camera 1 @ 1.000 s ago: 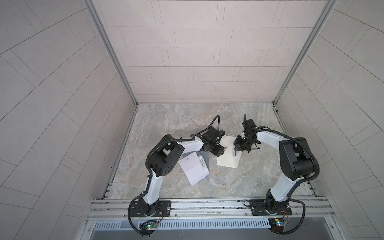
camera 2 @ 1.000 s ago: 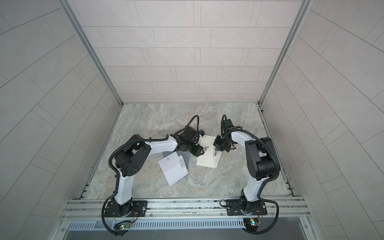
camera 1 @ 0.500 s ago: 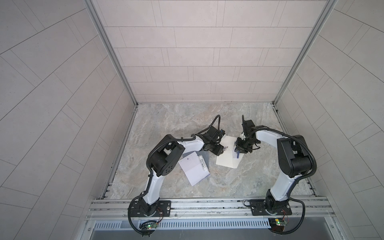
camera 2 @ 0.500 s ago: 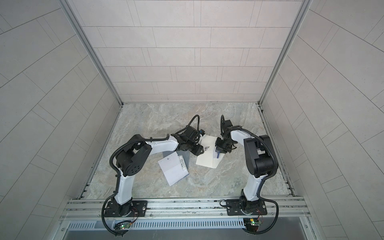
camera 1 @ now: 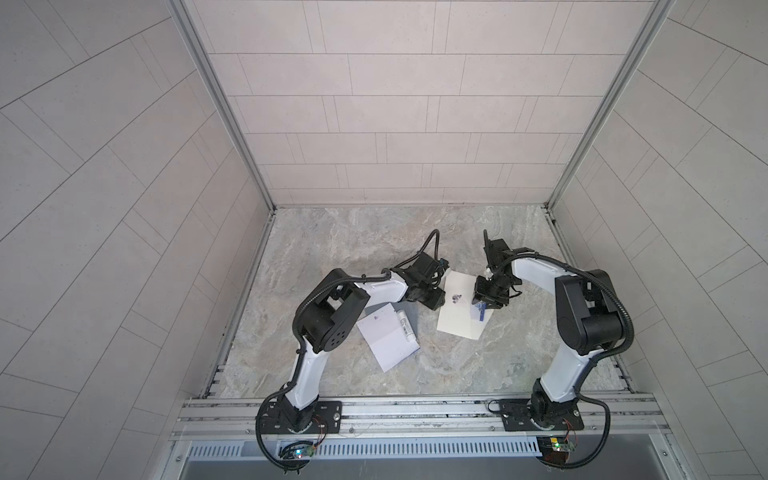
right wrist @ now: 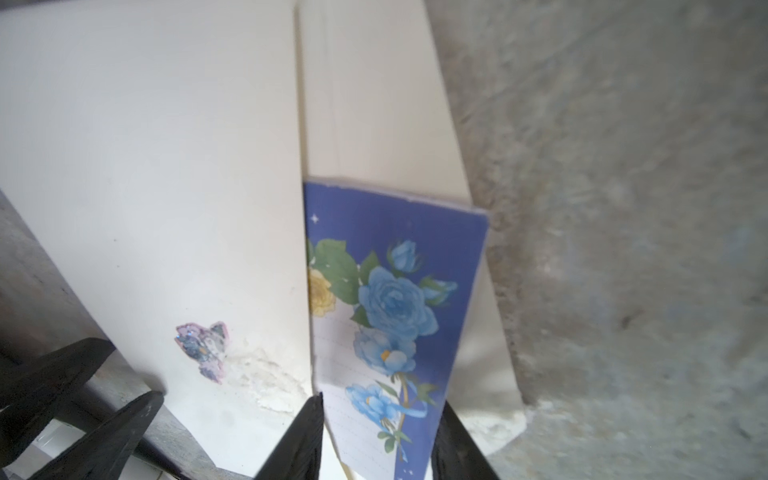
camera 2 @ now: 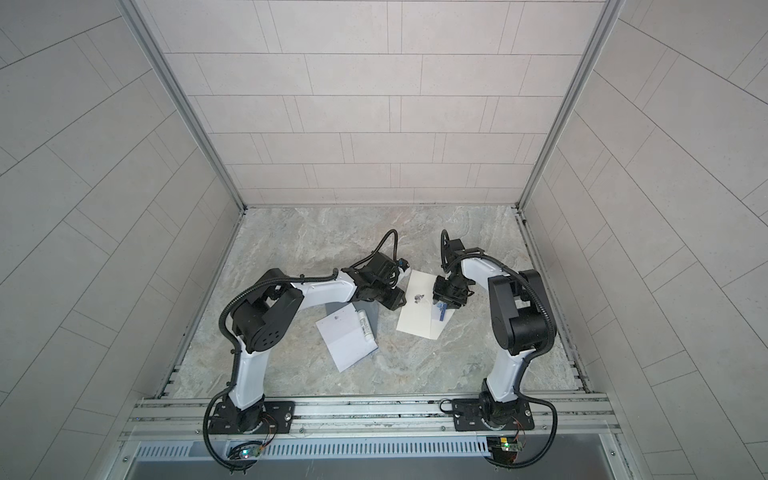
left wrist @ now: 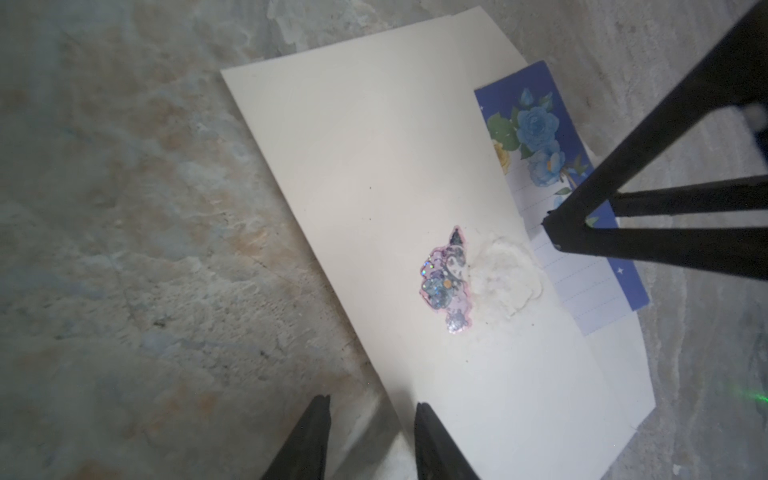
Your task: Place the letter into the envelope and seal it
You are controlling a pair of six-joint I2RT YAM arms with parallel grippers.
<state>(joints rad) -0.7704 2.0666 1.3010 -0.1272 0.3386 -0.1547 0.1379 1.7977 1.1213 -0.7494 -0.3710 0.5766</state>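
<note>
Right now we see the cream paper envelope (camera 1: 459, 320) lying flat on the veined stone tabletop (camera 1: 374, 232), with a glittery sticker (left wrist: 446, 282) beside a rough, torn patch on its smooth face. The letter (right wrist: 395, 291), a lined rectangular sheet with a blue border and printed roses, is tucked partway inside, one strip showing. Our right gripper (right wrist: 382, 400) stands part-open astride that strip, gripping nothing. The left gripper (left wrist: 371, 401), also part-open and empty, is at the envelope's edge.
</note>
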